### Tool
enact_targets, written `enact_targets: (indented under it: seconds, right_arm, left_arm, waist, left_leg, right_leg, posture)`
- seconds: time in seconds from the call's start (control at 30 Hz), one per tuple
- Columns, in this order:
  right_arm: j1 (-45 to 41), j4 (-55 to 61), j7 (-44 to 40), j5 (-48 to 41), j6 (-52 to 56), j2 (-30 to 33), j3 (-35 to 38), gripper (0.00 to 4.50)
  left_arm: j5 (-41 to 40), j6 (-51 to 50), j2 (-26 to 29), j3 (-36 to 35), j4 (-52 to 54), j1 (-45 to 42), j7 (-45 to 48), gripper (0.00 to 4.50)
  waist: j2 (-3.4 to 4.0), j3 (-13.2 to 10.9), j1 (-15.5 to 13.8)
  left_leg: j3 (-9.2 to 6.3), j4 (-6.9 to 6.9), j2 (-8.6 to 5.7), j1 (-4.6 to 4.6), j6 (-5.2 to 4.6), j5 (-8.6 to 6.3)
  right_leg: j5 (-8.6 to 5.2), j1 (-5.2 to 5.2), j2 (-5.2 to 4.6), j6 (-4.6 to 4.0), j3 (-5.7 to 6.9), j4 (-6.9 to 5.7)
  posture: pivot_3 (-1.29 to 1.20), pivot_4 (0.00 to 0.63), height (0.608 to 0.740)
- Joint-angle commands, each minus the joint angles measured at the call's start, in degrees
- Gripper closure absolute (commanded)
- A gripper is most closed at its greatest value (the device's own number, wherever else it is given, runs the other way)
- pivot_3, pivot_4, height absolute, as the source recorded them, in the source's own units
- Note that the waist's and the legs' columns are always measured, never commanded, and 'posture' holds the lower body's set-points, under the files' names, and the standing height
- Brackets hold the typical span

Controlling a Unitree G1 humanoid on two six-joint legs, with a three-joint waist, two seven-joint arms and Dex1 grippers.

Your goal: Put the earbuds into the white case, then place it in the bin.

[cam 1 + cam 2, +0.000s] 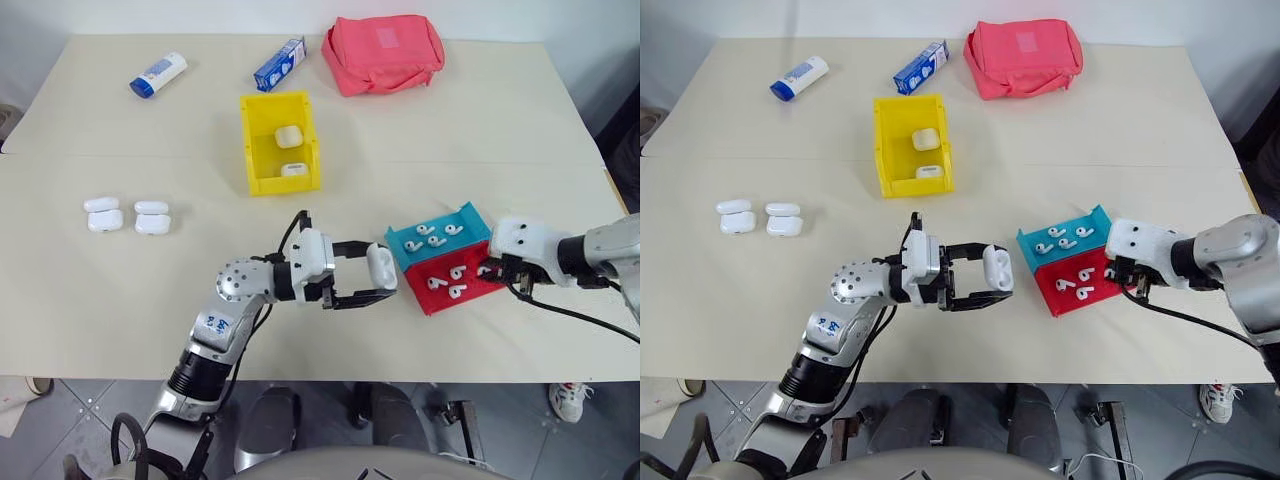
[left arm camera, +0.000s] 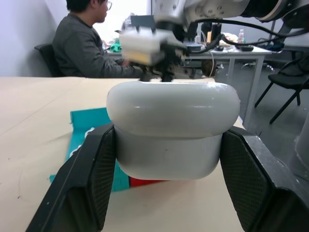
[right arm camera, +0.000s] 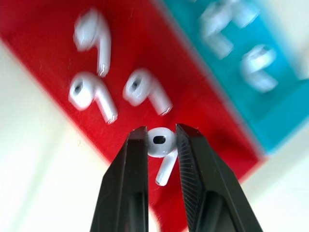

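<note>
Holding steady, the left claw (image 1: 368,283) is clamped on a small glossy white rounded plastic case (image 1: 381,267), held above the beige desk (image 1: 520,140) just beside the shallow teal tray (image 1: 413,243) and red tray (image 1: 478,289). Over at the red tray, the right claw (image 3: 161,145) has pinched 1 tiny glossy white earbud (image 3: 161,147) between its narrow black fingers.

Progress, as I judge it: 2 cases (image 1: 289,136) already lie in the bright yellow tall-walled plastic bin (image 1: 250,145), and 2 more cases (image 1: 104,215) wait with their lids up on the desk's left. For this case, the loading is only starting, and binning is still ahead.

The right wrist view settles the pinch, with 3 earbuds left in red. The left wrist view shows the case's lid seam and a seated person (image 2: 84,41) behind, while the head views alone show the bin, a pink fabric pouch (image 1: 382,52), a white and blue tube (image 1: 158,75) and a small blue carton (image 1: 279,64).
</note>
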State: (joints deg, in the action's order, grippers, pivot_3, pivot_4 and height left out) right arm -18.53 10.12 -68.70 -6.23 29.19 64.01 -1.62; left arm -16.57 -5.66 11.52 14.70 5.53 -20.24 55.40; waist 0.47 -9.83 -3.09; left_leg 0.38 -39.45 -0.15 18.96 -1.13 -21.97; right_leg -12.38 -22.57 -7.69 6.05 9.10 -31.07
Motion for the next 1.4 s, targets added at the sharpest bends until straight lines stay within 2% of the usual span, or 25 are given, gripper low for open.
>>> enact_targets:
  seconds: [0.03,0.1,0.23,0.3,0.37,0.47,0.73,1.13,1.4]
  right_arm:
    - [3.0,5.8,2.1,-5.5,-1.1,-2.2,9.2,4.03]
    - [4.7,8.7,2.8,-8.5,-0.9,-3.8,13.1,4.03]
    - [6.9,18.4,5.9,-23.5,3.5,-12.4,22.8,4.03]
    - [7.3,21.0,7.1,-27.0,5.0,-14.2,23.6,4.03]
    - [5.4,21.8,9.5,-33.5,3.1,-19.7,24.5,4.03]
    - [4.6,23.0,12.2,-37.1,3.2,-23.6,23.2,4.03]
    - [4.0,22.0,14.3,-37.9,-0.6,-30.7,14.5,4.03]
    - [4.1,16.4,11.9,-35.3,-6.0,-32.6,8.4,4.03]
    - [3.9,11.1,10.7,-33.3,-10.6,-34.3,7.0,4.03]
  left_arm:
    - [-2.0,1.1,-1.0,-0.1,-1.1,-1.6,0.8,1.70]
    - [-2.7,1.7,-1.4,-0.4,-2.0,-2.2,1.7,1.70]
    - [-5.2,6.4,-1.7,-1.9,-7.4,-4.7,7.5,1.70]
    - [-5.8,7.9,-1.6,-2.5,-9.8,-5.6,9.6,1.70]
    - [-6.5,8.7,-1.8,-3.0,-11.6,-6.5,11.0,1.70]
    - [-6.8,9.8,-2.0,-3.5,-13.7,-8.1,12.9,1.70]
    - [-7.2,9.3,-1.9,-4.2,-15.1,-11.3,14.2,1.70]
    - [-8.6,6.6,-1.5,-4.4,-11.6,-10.9,13.9,1.70]
    - [-9.8,5.3,-1.1,-4.8,-9.1,-10.5,14.3,1.70]
  waist:
    - [0.00,0.0,-0.1]
    - [0.00,0.0,-0.1]
    - [0.00,0.0,-0.1]
    - [0.06,0.0,-0.1]
    - [-0.04,0.1,0.0]
    - [0.04,0.1,0.0]
    - [0.06,0.1,0.2]
    - [0.09,0.1,0.2]
    - [0.09,0.1,0.3]
  left_leg:
    - [0.00,-0.02,0.00,0.00,0.00,-0.01]
    - [-0.02,-0.06,0.00,0.02,-0.01,-0.02]
    - [-0.04,-0.14,0.01,0.08,-0.04,-0.04]
    - [-0.05,-0.18,0.02,0.09,-0.02,-0.05]
    - [-0.04,-0.19,0.02,0.08,-0.06,-0.08]
    - [-0.04,-0.23,0.01,0.09,-0.09,-0.11]
    - [0.02,-0.28,0.00,0.11,-0.19,-0.16]
    - [0.06,-0.28,-0.02,0.10,-0.22,-0.17]
    - [0.07,-0.28,-0.02,0.10,-0.22,-0.17]
  right_leg:
    - [0.00,0.00,0.01,0.00,-0.01,0.00]
    - [0.01,0.02,0.01,0.01,0.01,0.00]
    - [0.04,0.01,0.02,0.03,0.01,0.00]
    - [0.04,0.00,0.04,0.02,0.02,-0.03]
    - [0.05,0.01,0.03,0.01,0.00,-0.03]
    - [0.06,0.01,0.03,-0.01,-0.01,-0.05]
    - [0.07,-0.03,0.06,0.00,-0.04,-0.08]
    - [0.07,-0.03,0.06,0.00,-0.07,-0.09]
    - [0.07,-0.04,0.07,0.00,-0.07,-0.09]
  posture:
    - [0.00,0.150,0.740]
    - [0.00,0.150,0.740]
    - [0.00,0.150,0.740]
    - [0.00,0.150,0.740]
    - [0.00,0.150,0.740]
    - [0.00,0.150,0.740]
    - [0.00,0.150,0.740]
    - [0.00,0.150,0.740]
    - [0.00,0.150,0.740]
